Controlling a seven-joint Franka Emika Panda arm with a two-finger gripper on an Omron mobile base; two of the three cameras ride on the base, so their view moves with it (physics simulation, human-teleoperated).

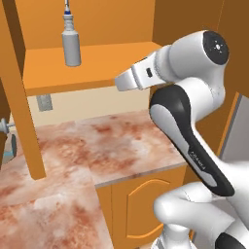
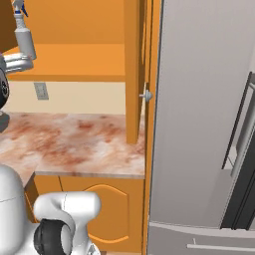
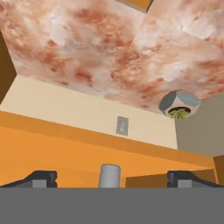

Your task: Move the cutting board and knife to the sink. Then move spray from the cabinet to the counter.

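Spray (image 1: 72, 46): smooth matt grey plastic look. Cabinet (image 1: 92, 63): flat orange wood, no grain visible, matt. Counter (image 1: 97, 146): mottled reddish-pink and white marble, polished-smooth look. Fridge (image 2: 199, 124): plain grey, metal-like, satin. Wall (image 2: 84, 97): matt cream.

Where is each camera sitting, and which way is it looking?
Left base view: behind the arm on its left, looking forward and down at the spray on the cabinet shelf above the counter; the white arm rises at lower right.
Right base view: behind on the right, facing the same shelf and counter, with a grey fridge; arm parts show at lower left.
Hand view: on the hand, rolled upside down; the open end effector points at the spray, a potted plant beyond.
All three share the spray, shelf and counter.
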